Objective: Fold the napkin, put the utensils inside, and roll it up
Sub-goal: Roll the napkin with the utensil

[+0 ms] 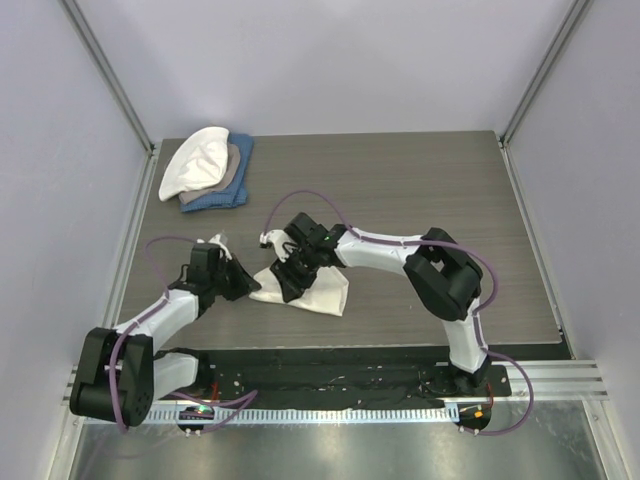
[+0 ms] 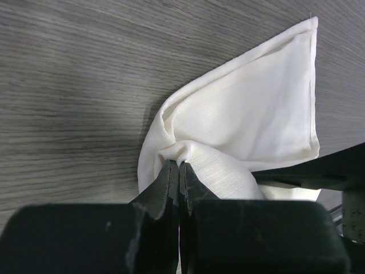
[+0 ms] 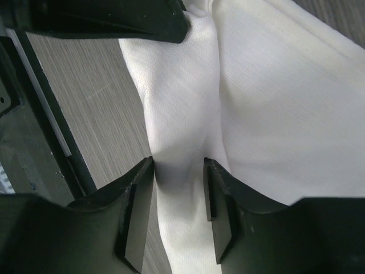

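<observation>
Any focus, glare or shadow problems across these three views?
Top external: even diffuse light, only soft shadows on the table, mild glare on the metal strip at the near edge. Left wrist: napkin sharp, left hand dark and soft-edged. Right wrist: weave crisp, right hand underexposed, cloth nearly blown out top right.

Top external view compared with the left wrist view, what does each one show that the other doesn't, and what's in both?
Only the top external view: the stack of white, tan and blue cloths at the far left of the table, both arms whole, and the right fingers over the napkin. Only the left wrist view: the left fingers pinched shut on a gathered fold of the napkin, and the stitched hem along its edge. Both: the cream napkin and the grey wood-grain table. Neither shows a fork.
</observation>
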You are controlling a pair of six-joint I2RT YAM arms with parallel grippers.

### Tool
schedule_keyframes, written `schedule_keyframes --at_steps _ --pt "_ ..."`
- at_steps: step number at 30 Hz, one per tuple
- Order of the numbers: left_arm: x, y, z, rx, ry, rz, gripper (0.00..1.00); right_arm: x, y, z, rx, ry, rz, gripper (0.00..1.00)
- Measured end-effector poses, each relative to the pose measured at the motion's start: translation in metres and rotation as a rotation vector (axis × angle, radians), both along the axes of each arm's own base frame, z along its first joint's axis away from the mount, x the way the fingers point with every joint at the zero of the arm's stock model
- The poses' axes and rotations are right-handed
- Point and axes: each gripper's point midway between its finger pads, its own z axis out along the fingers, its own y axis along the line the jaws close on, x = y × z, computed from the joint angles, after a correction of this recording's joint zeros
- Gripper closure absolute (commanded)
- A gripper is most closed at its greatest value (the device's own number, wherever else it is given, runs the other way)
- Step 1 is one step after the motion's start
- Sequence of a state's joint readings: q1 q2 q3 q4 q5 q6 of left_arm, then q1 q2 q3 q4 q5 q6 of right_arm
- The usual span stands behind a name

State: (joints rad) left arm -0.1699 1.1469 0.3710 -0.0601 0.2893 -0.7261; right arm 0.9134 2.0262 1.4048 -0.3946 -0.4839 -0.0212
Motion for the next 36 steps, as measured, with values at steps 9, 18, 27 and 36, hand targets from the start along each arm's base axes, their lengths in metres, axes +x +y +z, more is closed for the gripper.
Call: schedule_keyframes --at_steps 9,18,27,36 --pt "0.003 -0.001 0.0 0.005 0.039 -0.004 1.0 -0.001 -0.013 0.053 0.039 -0.331 0.002 0.23" --pt "0.003 -0.001 0.0 0.008 0.062 -0.005 1.0 -0.01 -0.008 0.036 -0.03 -0.616 0.058 0.23" --pt "0.003 -0.002 0.0 0.008 0.067 -0.008 1.0 0.007 -0.011 0.008 -0.118 -0.695 0.064 0.26" --pt "0.004 -0.002 0.002 0.009 0.063 -0.016 0.68 0.012 -0.013 -0.01 -0.127 -0.604 0.068 0.69"
